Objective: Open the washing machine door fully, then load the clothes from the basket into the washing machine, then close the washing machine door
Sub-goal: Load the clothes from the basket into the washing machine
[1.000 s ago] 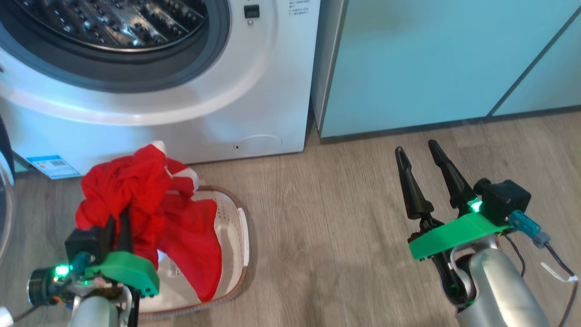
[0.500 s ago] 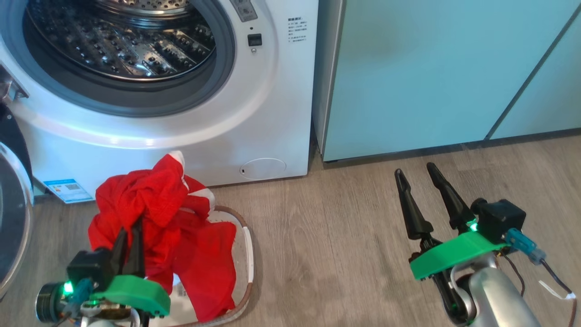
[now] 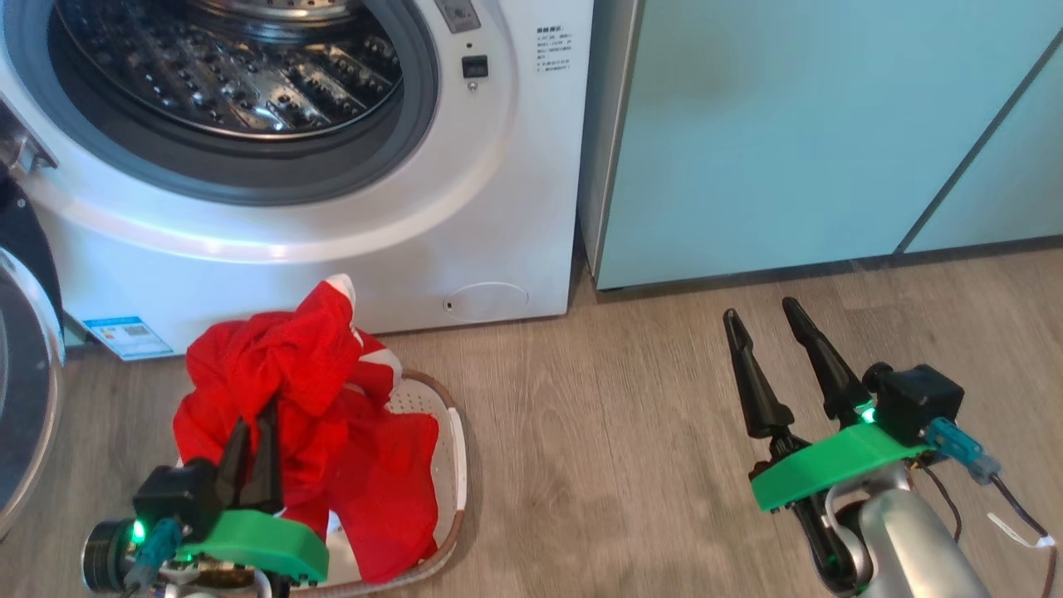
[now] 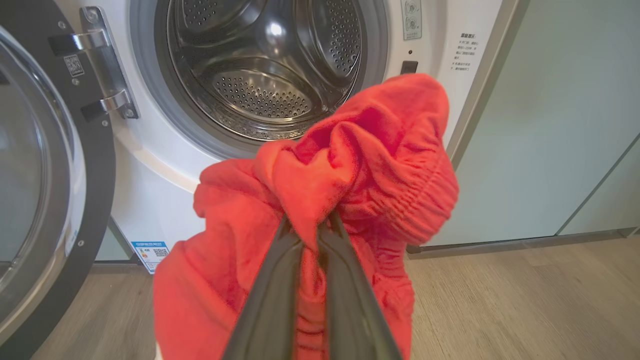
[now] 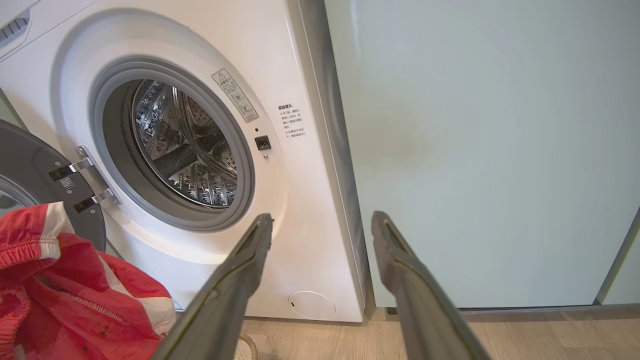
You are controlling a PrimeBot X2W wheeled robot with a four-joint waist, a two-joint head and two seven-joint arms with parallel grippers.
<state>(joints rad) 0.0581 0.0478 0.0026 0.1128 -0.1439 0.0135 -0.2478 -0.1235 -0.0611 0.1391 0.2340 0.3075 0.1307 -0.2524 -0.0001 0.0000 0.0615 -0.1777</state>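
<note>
My left gripper (image 3: 253,415) is shut on the red clothes (image 3: 282,374), lifting a bunch of them above the white basket (image 3: 453,465) while the rest still trails into it. In the left wrist view the fingers (image 4: 280,280) pinch a fold of the clothes (image 4: 360,165) in front of the drum mouth. The washing machine (image 3: 507,174) stands behind, its drum (image 3: 224,66) bare. The washing machine door (image 3: 25,349) hangs swung out at the far left. My right gripper (image 3: 760,320) is open over the floor, holding nothing, and its fingers (image 5: 235,280) point at the machine (image 5: 305,200).
Pale green cabinet panels (image 3: 789,124) stand right of the machine. Grey wood floor (image 3: 598,432) lies between the basket and my right arm. A blue label sticker (image 3: 129,336) sits low on the machine's front, a round filter cover (image 3: 486,301) to its right.
The camera tilted up, showing more of the drum. My left gripper has raised the red clothes slightly toward the machine. The right gripper has hardly moved.
</note>
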